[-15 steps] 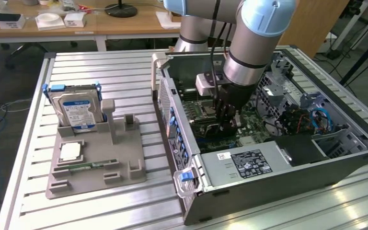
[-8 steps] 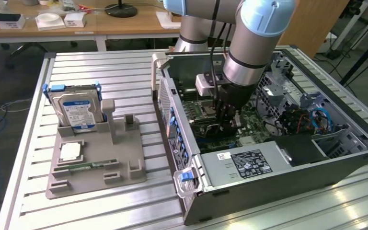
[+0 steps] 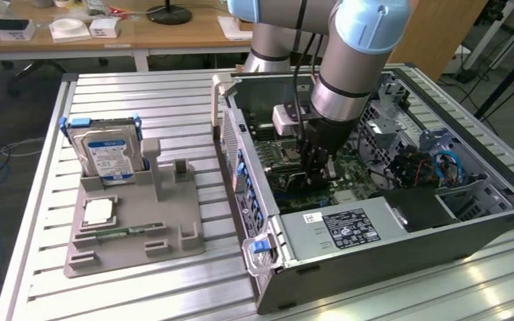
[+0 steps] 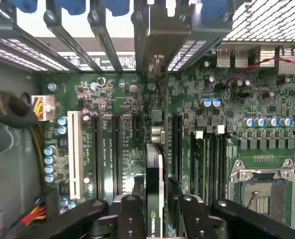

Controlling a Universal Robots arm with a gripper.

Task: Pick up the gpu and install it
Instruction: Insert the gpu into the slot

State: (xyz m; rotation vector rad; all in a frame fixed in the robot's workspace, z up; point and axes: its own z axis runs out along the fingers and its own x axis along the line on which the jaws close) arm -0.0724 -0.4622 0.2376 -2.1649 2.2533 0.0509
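- You have the computer case (image 3: 400, 241) lying open-side-up on the slatted tabletop (image 3: 132, 294), towards the exterior view's right; its side wall nearest the grey holder stands up as a perforated edge with blue clips along it.
- Inside the case, room is tight: the gripper (image 3: 315, 175) is down among the parts, with the grey power supply box (image 3: 342, 231) just beside it on the near side and the drive cage with blue cables (image 3: 440, 167) further to the exterior view's right.
- In the wrist view you look down on the green motherboard (image 4: 122, 134), with long black slots and one white slot (image 4: 75, 154) running side by side; the silver processor socket (image 4: 262, 191) sits beside the memory slots.
- The gpu (image 4: 155, 194) stands on edge between the gripper's two black fingers (image 4: 130, 219), which are closed part-way against its flat sides and hold it. Its far end points at the metal bracket wall (image 4: 157, 40) at the case's rear; you cannot tell whether its lower edge is already in a slot.
- Beside the case, to the exterior view's left, the grey holder (image 3: 136, 234) carries a silver hard drive (image 3: 105, 154) upright in its blue frame, a small square chip (image 3: 98, 212) lying flat, and a narrow green memory stick (image 3: 132, 231) lying near its front.
- The arm (image 3: 351, 60) comes down steeply from above into the middle of the case, wrist pointing almost straight down.
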